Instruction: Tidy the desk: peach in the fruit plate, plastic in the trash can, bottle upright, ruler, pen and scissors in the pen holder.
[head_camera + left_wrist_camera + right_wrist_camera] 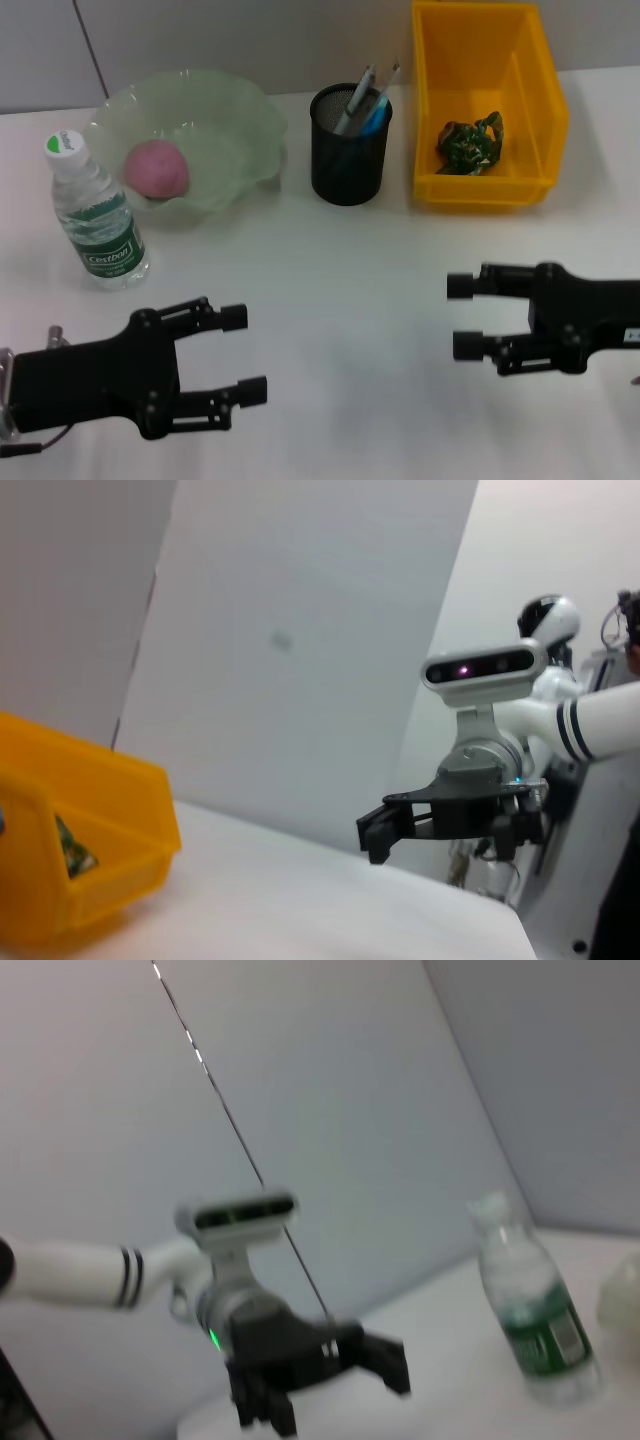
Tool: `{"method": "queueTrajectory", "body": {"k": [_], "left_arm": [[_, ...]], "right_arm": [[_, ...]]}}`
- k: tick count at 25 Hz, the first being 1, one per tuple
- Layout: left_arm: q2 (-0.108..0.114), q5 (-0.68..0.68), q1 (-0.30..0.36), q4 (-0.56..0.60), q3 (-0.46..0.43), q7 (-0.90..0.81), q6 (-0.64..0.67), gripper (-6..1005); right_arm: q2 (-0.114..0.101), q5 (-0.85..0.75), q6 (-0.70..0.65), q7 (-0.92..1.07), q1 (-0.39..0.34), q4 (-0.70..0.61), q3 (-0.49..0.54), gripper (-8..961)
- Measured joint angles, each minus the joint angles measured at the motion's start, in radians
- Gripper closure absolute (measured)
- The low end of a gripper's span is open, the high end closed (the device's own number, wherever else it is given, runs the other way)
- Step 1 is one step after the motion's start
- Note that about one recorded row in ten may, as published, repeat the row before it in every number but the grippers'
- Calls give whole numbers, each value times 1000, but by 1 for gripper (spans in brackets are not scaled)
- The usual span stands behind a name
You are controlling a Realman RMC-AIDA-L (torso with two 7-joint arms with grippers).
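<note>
The peach (156, 168) lies inside the pale green fruit plate (235, 120) at the far left of the white desk (340, 290). Just in front of the plate's left side, the water bottle (97, 213) stands upright, its white-and-green cap on top; the right wrist view shows the same bottle (530, 1305) standing at the desk's edge. To the right of the plate, well apart from the bottle, sits the black mesh pen holder (347, 145), with several slim items sticking out of its top (366, 100); they appear to be pens and perhaps a blue-handled tool, though the view is too coarse to tell which. Right of the holder stands the yellow bin serving as trash can (485, 105), and a crumpled green piece of plastic (470, 143) rests on its floor.

Nearer the robot, both arms hover over bare desk. The left gripper (247, 355) is at the near left, its fingers spread with nothing between them. The right gripper (463, 316) is at the near right, fingers likewise spread and empty. Each wrist camera catches the opposite gripper across the desk (375, 835) (395, 1360).
</note>
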Motion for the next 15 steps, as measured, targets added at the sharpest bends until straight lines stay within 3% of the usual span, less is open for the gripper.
{"method": "queueTrajectory", "body": {"k": [15], "left_arm": [[-3, 69, -10, -15, 1, -18, -50, 158]], "right_arm": [[19, -89, 85, -96, -6, 9, -3, 140]]}}
